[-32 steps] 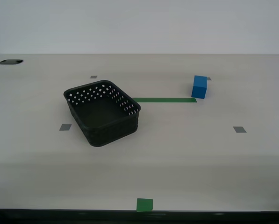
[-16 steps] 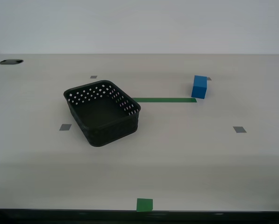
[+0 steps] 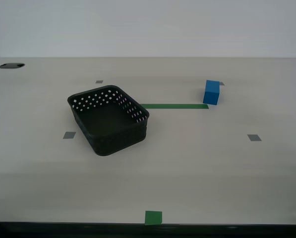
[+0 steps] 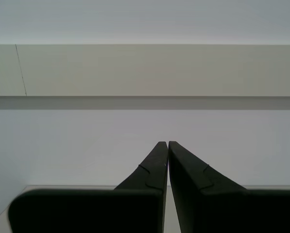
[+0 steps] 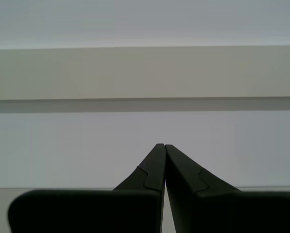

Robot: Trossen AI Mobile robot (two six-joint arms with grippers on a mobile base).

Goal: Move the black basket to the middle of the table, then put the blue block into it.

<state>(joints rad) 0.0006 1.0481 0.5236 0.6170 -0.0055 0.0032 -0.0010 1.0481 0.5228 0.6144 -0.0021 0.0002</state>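
Note:
The black basket (image 3: 109, 119) stands empty on the off-white table (image 3: 197, 163), left of centre in the exterior view and turned at an angle. The blue block (image 3: 211, 92) stands farther back on the exterior view's right, at the end of a green tape strip (image 3: 173, 105). Neither arm shows in the exterior view. My first gripper (image 5: 163, 145) is shut and empty, pointing at a pale wall. My second gripper (image 4: 166, 143) is shut and empty, also facing a wall. Neither wrist view shows the basket or the block.
Grey tape squares (image 3: 69, 135) (image 3: 254, 137) lie on both sides and a green square (image 3: 153, 217) sits near the front edge. A dark cable hole (image 3: 11, 65) is at the back on the exterior view's left.

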